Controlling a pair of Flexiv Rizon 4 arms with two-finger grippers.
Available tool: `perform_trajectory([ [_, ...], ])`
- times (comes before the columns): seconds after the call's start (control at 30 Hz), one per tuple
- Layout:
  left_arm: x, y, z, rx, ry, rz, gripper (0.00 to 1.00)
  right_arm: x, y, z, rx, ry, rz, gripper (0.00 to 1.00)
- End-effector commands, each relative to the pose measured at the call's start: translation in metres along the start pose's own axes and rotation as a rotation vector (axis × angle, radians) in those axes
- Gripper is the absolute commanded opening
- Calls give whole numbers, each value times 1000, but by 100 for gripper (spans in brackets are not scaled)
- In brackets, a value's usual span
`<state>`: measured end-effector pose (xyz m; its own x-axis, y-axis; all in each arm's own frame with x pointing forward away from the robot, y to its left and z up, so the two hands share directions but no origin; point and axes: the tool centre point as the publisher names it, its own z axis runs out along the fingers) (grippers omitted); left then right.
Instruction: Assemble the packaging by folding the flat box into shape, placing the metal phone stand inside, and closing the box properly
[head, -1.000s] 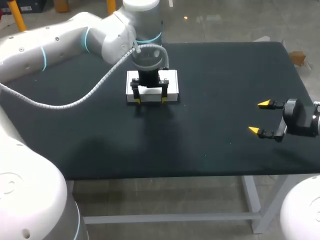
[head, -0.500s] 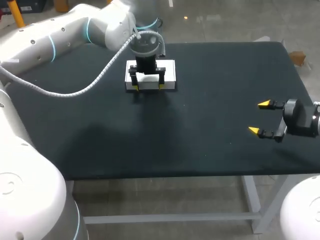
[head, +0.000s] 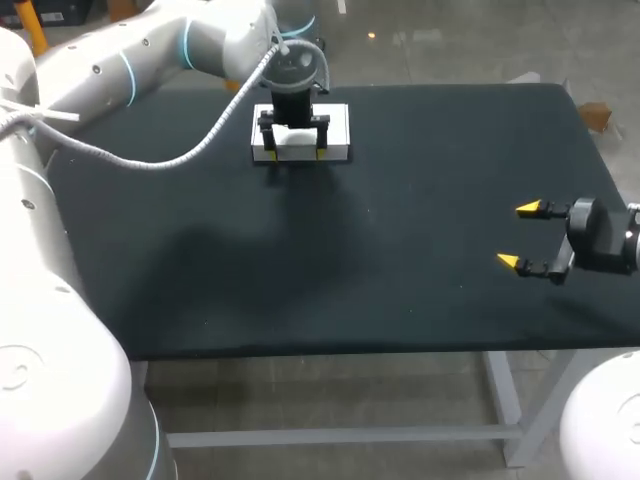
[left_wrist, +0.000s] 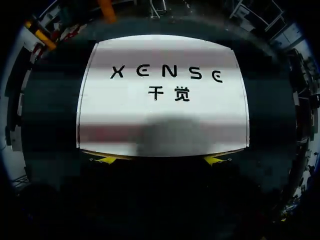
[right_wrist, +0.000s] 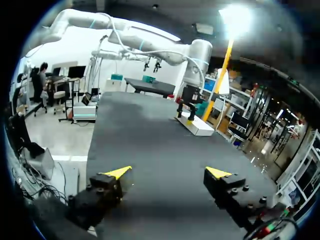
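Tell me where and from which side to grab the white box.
I'd take the white box from straight above, fingers on its two long side walls. It lies flat on the table, so nothing gets beneath it, and its length exceeds the open span of the left gripper. That needs a quarter turn of the wrist; fit is uncertain.

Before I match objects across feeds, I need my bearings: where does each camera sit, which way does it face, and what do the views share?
Head view: above and behind, looking down on the table; both arms show, left gripper at the white box, right gripper open.
Left wrist view: looks down on the box; its gripper shows at the near edge.
Right wrist view: looks across the table toward the box; its open gripper shows.
Shared: all three see the box.
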<state>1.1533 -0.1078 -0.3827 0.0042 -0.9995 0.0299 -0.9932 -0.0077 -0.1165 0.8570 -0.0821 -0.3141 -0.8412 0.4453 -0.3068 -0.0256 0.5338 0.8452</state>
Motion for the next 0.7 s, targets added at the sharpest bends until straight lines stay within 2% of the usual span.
perform_trajectory([
  [0.03,3,-11,3,-72,-5,2,100,0,-1,-1,-6,-1,-1,100],
  [0.13,2,-10,1,-70,2,7,100,0,-1,-1,-6,-1,-1,100],
  [0.3,3,11,-11,-24,19,59,100,0,-1,-1,-6,-1,-1,100],
  [0.43,-2,40,-28,45,54,91,100,0,-1,-1,-6,-1,-1,100],
  [0.7,-16,99,-50,224,150,239,100,0,-1,-1,-6,-1,-1,100],
])
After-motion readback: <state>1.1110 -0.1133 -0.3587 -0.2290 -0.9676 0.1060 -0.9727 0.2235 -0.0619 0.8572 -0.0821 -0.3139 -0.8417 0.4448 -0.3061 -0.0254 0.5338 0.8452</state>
